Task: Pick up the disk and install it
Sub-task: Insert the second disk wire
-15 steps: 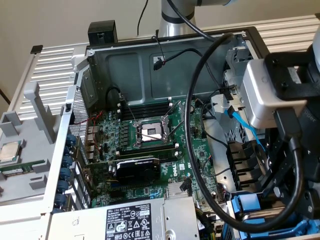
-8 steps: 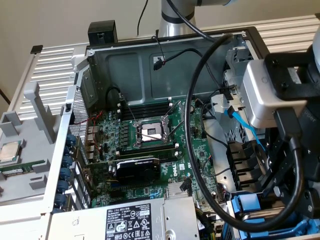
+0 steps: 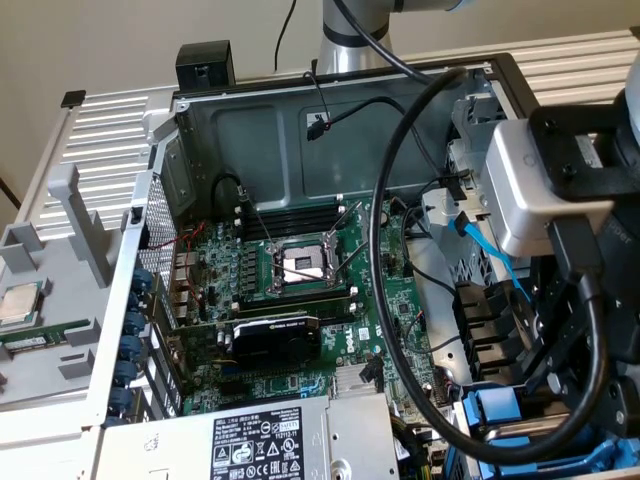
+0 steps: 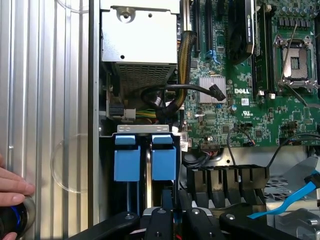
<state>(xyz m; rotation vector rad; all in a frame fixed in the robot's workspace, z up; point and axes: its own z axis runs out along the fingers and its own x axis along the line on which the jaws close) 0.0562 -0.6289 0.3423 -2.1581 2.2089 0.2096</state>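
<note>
The disk shows as a bright blue carrier with a silver edge beneath it, low in the drive bay at the exterior view's right front corner of the open case. In the wrist view its blue tabs stand side by side in the bay slot, seen end-on under a silver bar. My gripper comes down onto the carrier, its black fingers drawn close with a sliver of blue between them. From outside, my gripper is partly hidden behind a thick black cable loop.
The grey power supply sits beside the bay, and the motherboard with its open CPU socket lies farther back. A blue SATA cable and black fan guides are close by. A person's hand rests on the ribbed table.
</note>
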